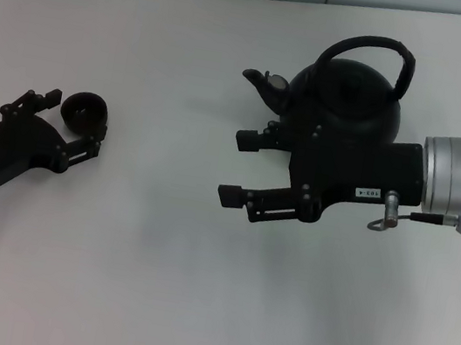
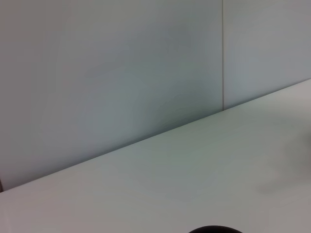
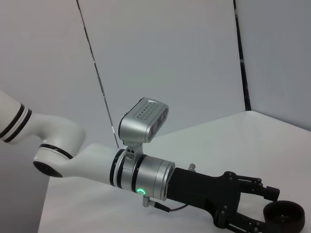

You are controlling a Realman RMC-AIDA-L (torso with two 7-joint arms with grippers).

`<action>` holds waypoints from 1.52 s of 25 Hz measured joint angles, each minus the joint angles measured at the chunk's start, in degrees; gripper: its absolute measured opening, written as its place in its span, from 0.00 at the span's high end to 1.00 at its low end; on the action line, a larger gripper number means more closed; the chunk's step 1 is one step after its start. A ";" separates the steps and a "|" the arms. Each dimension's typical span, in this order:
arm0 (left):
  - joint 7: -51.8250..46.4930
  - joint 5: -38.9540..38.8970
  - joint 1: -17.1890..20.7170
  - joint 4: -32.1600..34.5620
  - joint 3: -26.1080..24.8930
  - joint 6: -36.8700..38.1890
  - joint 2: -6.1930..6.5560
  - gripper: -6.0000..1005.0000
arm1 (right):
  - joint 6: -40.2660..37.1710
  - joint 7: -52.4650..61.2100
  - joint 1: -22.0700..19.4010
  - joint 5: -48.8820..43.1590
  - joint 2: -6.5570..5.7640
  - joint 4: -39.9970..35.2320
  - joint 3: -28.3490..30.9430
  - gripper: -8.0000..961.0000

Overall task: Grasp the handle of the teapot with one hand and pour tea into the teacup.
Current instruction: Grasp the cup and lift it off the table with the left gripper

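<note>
Near the bench's far edge, the teapot (image 1: pixel 350 95) looks heavy and rigid; its handle (image 1: pixel 364 46) is offering the firmest hold. Right gripper (image 1: pixel 238 167) is hovering spread beside it. Left gripper (image 1: pixel 71 119) is bracketing the teacup (image 1: pixel 86 111).

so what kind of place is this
Probably a lab test bench, not a kitchen: a bare white table against plain panelled walls, holding only a teapot and teacup between two robot arms.
</note>
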 joint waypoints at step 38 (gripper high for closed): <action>-0.55 -0.03 -0.82 -0.07 0.18 -1.14 0.00 0.33 | 0.26 0.00 0.39 0.09 0.00 0.00 0.23 0.14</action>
